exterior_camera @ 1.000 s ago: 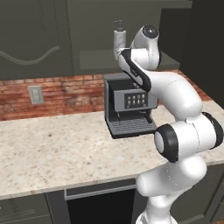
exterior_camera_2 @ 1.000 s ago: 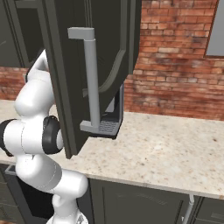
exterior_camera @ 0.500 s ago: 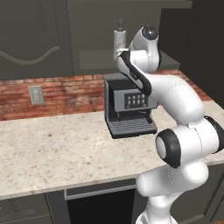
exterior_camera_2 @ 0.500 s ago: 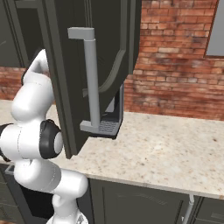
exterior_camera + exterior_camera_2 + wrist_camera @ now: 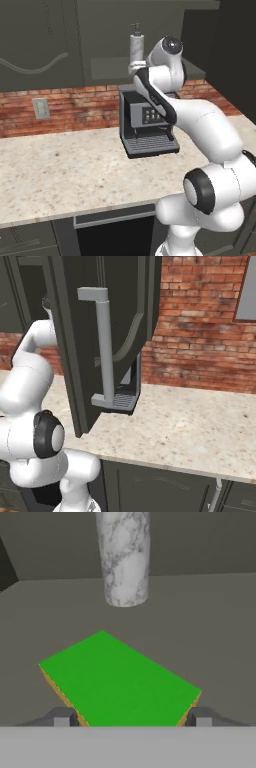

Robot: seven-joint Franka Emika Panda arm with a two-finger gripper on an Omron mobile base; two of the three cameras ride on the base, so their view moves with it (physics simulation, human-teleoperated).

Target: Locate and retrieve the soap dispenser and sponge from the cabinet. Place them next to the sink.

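The cabinet (image 5: 105, 70) fills the upper part of the left base view, its shelf a flat grey ledge at upper centre; in the right base view its open door (image 5: 100, 331) with a long grey handle hangs across the left half of the frame. Below, the speckled counter (image 5: 65, 170) runs across the middle of the left base view, with a black coffee machine (image 5: 147, 120) standing at centre against the brick wall.

The white arm rises from the lower right of that view and reaches up into the cabinet. The soap dispenser (image 5: 136, 46) stands upright on the shelf at upper centre, just left of the arm's wrist. In the hand view its marbled body (image 5: 124, 557) sits at top centre, behind the sponge (image 5: 120, 679), which appears skewed across the lower middle.

The gripper (image 5: 130, 718) has its jaws apart, one tip at each side of the sponge's near corner at the bottom edge; contact cannot be made out.

The step in hand appears to be the retrieval of the sponge. The next move likely calls for drawing it back out of the cabinet without knocking the dispenser behind.
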